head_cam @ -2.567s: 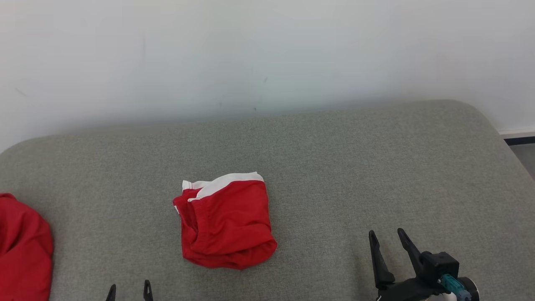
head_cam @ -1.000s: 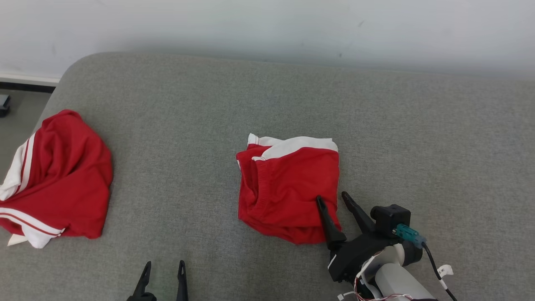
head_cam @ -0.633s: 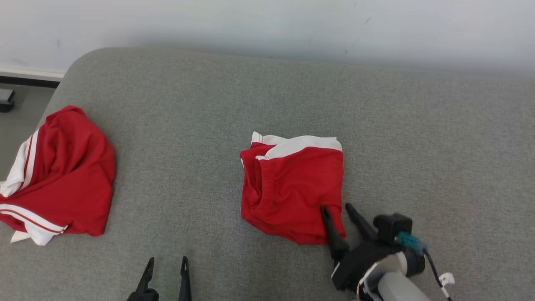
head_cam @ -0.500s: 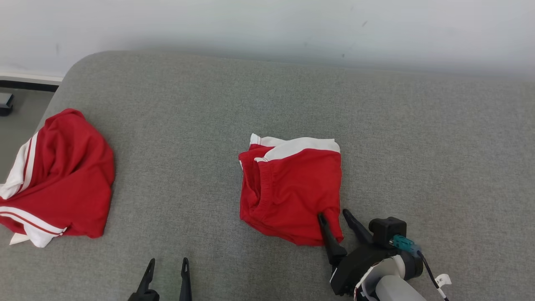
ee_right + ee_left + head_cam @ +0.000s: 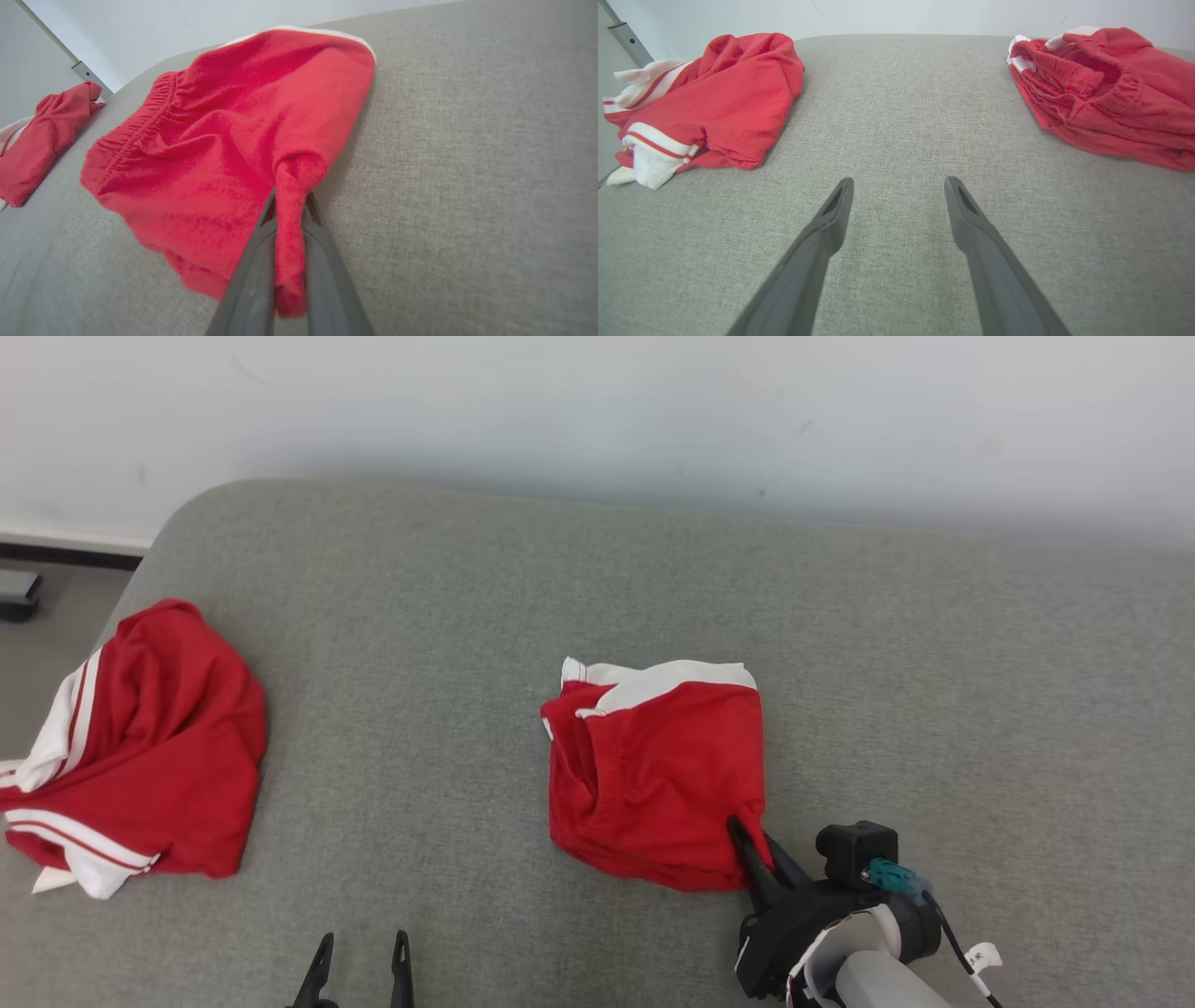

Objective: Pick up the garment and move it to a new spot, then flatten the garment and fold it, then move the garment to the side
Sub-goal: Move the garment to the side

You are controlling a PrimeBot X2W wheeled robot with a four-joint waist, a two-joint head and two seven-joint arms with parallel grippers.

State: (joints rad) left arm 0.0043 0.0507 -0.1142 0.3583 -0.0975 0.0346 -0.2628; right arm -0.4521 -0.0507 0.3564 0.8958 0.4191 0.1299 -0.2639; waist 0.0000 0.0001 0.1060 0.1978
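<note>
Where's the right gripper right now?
In the head view it is at the lower right: the right gripper is shut on the near right corner of the red shorts, which lie in the middle of the grey cushion.

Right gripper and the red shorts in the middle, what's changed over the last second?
The right gripper closed on the near right corner of the red shorts, pinching a fold; a second ago it stood open astride that edge. The shorts still lie unlifted on the grey cushion. The left gripper stays open; the other red garment has not moved.
</note>
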